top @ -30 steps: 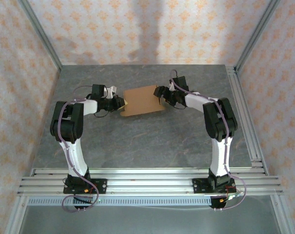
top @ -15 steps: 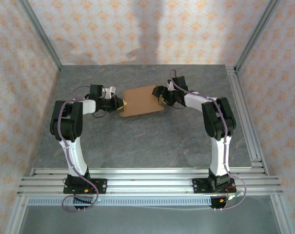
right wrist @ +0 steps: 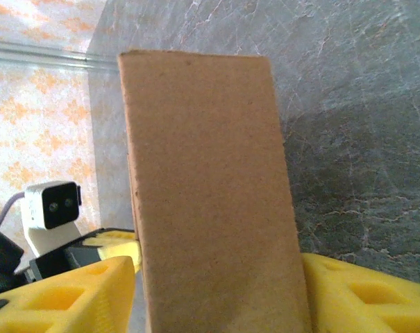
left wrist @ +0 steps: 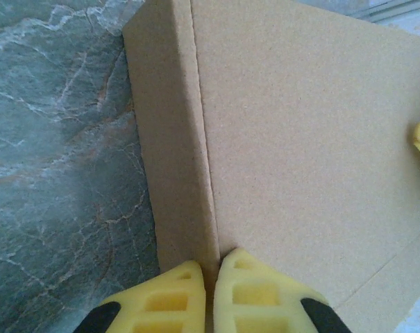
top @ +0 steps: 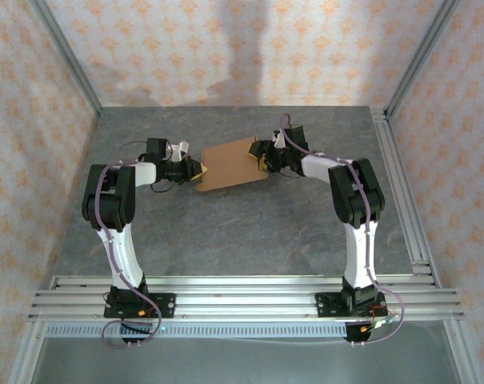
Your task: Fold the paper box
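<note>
Currently, starting from the near edge of the desk and working outward: both arms reach forward to the paper box, which lies on the desk's far half, between them. The left fingers are nearly closed, pinching the box's edge at the crease beside a raised side wall. The right fingers stand wide, one either side of an upright flap; whether they press it cannot be told. Beyond the box, the desk runs to the patterned back wall.

Risks, as judgement: if the right fingers close off-square, the flap may buckle away from its crease rather than fold along it. If the left pinch slips, the box could swivel or slide on the smooth desk, and the fold would go askew.
</note>
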Robot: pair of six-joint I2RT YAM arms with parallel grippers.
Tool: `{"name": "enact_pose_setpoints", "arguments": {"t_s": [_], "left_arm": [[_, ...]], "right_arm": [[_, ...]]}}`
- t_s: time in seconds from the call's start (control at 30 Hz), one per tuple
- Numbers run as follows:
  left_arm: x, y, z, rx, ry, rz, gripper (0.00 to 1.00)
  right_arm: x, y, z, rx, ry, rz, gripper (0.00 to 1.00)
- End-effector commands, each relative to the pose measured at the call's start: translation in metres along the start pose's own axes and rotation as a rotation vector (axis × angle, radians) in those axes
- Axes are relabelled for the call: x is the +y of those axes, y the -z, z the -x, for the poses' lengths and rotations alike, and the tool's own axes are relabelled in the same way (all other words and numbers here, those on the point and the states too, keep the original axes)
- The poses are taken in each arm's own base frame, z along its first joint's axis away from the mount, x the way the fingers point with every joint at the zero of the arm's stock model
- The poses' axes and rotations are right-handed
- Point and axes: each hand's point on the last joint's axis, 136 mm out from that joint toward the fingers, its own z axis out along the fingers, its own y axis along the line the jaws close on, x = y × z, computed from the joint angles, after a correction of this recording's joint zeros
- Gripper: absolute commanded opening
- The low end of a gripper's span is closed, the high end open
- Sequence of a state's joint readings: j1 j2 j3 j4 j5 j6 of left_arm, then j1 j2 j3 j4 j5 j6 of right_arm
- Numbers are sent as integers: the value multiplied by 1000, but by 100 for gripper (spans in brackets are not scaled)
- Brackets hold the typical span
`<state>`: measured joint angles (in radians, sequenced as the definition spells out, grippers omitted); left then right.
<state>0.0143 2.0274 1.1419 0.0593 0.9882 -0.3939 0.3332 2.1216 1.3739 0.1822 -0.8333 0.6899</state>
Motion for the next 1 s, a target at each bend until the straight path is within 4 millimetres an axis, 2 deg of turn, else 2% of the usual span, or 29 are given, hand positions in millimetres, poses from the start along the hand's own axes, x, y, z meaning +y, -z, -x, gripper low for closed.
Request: {"name": "enact_pose_setpoints", "arguments": {"t_s": [0.0,0.17,0.27,0.33,0.47,0.53,0.73,0.8,0.97], "left_arm": [[56,-11,-38,88,144,177,11],[54,-9,-37,68,147,175,12],[49,-6,-33,41,138,168,21],[43,1,-28,6,119,170,31],[25,17,-15,-79,29,193,65],[9,29,-7,-129,-42,209,74],[-28,47,4,-246,-173,217,79],[-40,56,7,-302,-226,241,86],[-85,78,3,-432,-476,289,92]], "right_arm": [[18,8,1,-9,21,51,54],[21,11,1,-14,16,51,42],[25,13,2,-19,15,58,39],[30,16,4,-25,23,62,40],[39,24,7,-45,35,63,42],[44,28,9,-56,42,63,43],[54,43,12,-83,55,65,44],[56,50,12,-94,56,66,44],[60,70,18,-131,55,71,45]]}}
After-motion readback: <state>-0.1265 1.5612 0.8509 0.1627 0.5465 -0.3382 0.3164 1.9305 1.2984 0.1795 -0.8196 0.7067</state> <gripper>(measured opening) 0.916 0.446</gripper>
